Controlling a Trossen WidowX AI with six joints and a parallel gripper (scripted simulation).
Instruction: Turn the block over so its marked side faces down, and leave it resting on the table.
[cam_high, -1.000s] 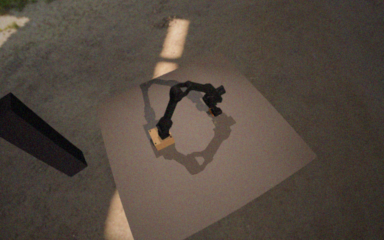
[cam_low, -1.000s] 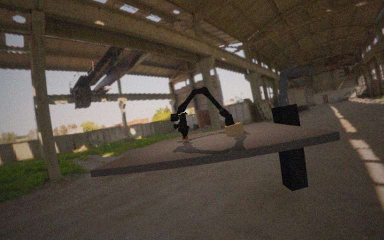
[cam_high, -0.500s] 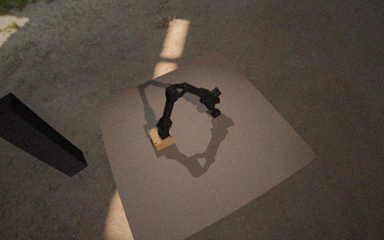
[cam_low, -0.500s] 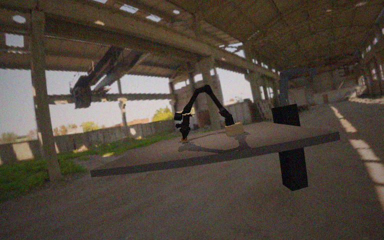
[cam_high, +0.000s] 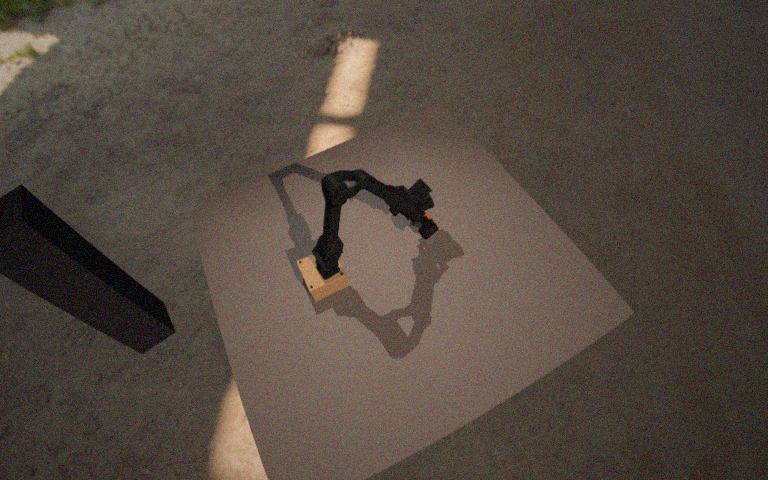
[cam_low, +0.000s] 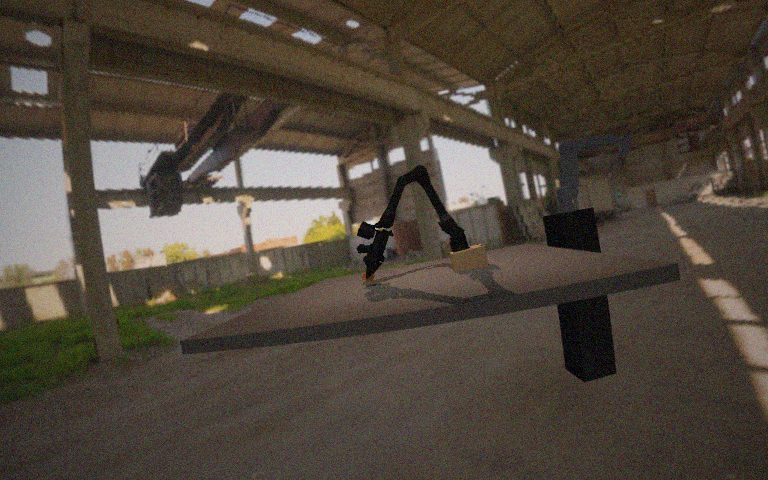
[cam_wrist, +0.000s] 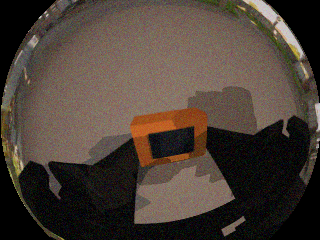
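Arm seen bent in an arch over the table (cam_high: 509, 339), base fixed on a tan mount (cam_high: 322, 280) near table's middle-left in top view. Wrist end pointed down at the table top.

Gripper (cam_wrist: 170, 160) closed part-way onto the block (cam_wrist: 171, 136); jaws stopped by the block's width, approx. mid-range, not fully shut. Block held between the two dark fingers, one on each side, as shown in wrist view.

Block: orange, w/ a dark blue-black square panel on the face turned toward the wrist cam. Panel taken to be the marked side; it is facing up toward the gripper body, not down.

In top view only a small orange sliver of the block (cam_high: 428, 215) is visible beside the gripper tip (cam_high: 427, 226), rest hidden by the wrist. In ext. view orange is seen at the fingertip end (cam_low: 368, 276), at or just above table surface; contact w/ table cannot be told. Arm shadow cast on table under the gripper.
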